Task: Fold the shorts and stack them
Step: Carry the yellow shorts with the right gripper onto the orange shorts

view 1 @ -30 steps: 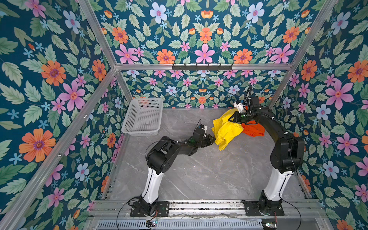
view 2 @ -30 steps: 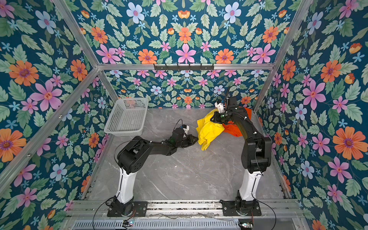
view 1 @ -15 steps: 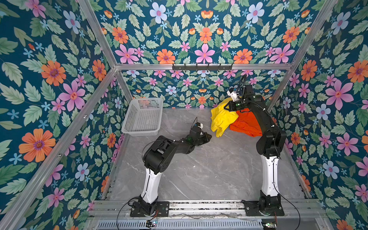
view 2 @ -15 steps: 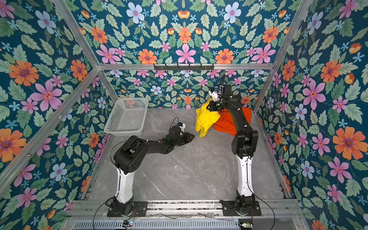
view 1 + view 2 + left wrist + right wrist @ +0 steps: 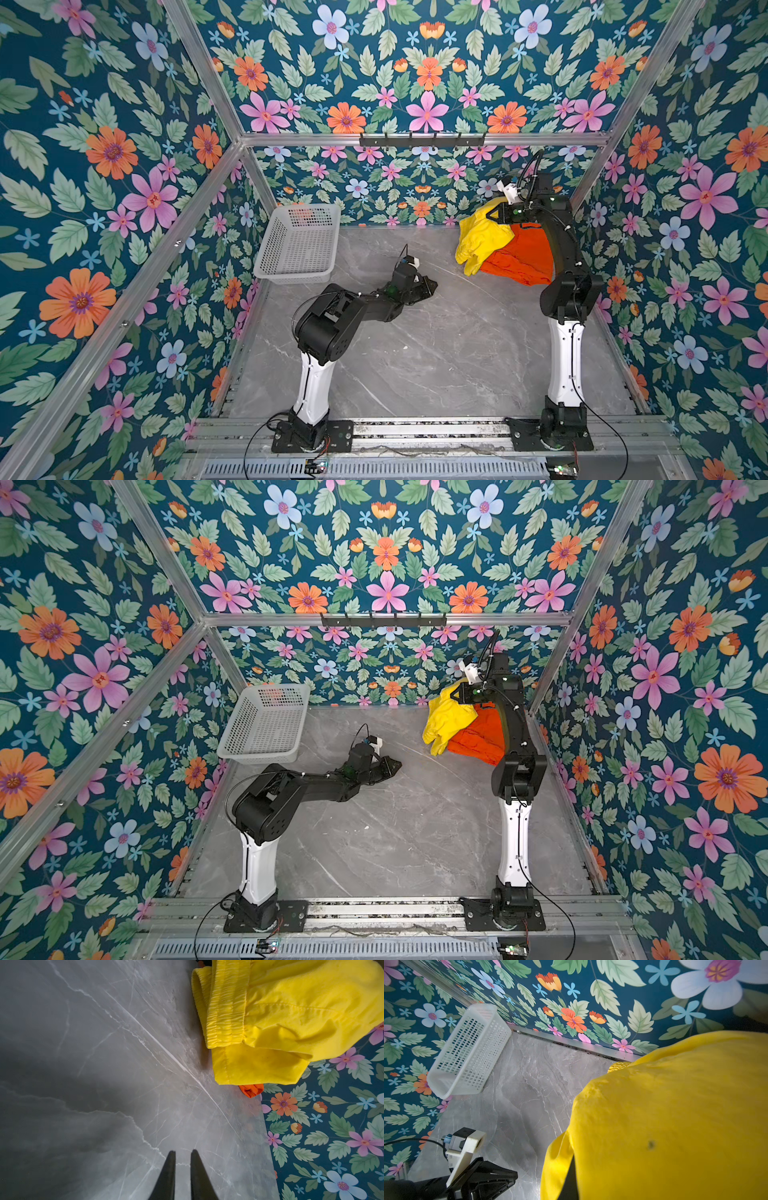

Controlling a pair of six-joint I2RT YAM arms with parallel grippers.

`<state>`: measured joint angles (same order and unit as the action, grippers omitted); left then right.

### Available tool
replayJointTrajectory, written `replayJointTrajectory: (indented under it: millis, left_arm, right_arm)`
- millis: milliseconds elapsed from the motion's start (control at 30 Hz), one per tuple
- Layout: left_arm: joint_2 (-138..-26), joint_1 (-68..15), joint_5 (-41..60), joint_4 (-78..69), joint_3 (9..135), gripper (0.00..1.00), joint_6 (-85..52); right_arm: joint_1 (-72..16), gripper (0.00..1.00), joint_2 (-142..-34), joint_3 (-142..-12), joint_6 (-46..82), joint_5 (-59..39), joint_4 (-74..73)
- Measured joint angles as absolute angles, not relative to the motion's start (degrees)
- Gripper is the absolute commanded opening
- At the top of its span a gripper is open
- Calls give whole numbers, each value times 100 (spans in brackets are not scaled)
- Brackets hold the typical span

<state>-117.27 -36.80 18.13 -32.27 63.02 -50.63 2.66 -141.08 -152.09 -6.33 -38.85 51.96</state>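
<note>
Right gripper (image 5: 494, 212): raised high at the back right, near the wall, and clamped shut on a bunch of the yellow pair.
Yellow pair (image 5: 482, 239): hangs crumpled from that grip. In the left wrist view its waistband and one leg hem dangle clear of the table. It is already folded in half.
Orange pair (image 5: 523, 257): folded and fairly flat, just to the right of and below the yellow pair, touching it and close against the right arm. It lies on the table.
Left gripper (image 5: 182, 1152): low over the middle of the table and pointed toward the shorts, but well apart from them. Its fingers stand a narrow slit apart with nothing between them.
Table (image 5: 415, 353): bare grey marble across the front and middle, so there looks to be room to lay a pair flat.
Basket (image 5: 291, 253): in the back left corner, well apart from both pairs and from both grippers.
Done so far: the orange pair lies folded and flat, and the yellow is folded but not yet stacked. The yellow pair is being carried onto the orange one.
Left to do: by my reckoning only the stacking. Set the folded yellow pair down on the orange, then straighten the stack.
Stage: I would call it late, at the stacking.
</note>
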Motion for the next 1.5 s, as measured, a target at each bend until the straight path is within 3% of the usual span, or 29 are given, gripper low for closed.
replayJointTrajectory:
  millis: [667,1133,1333,1500]
  left_arm:
    - [-11754,-3677,1664,-2932,6469,17,-5017]
    - [-11883,-3701,1660,-2786,6486,18,-5004]
    - [-11883,-3741,1658,-2681,6486,19,-5006]
    - [-11837,-3756,1640,-2563,6462,19,-5006]
  right_arm:
    - [1009,0,-14245,-15047,-397,-5041,4545]
    - [1662,2,-14538,-14427,43,-4939,4556]
    - [1990,8,-14567,-13972,683,-4737,4644]
    - [2130,36,-14588,-13732,1210,-3870,4781]
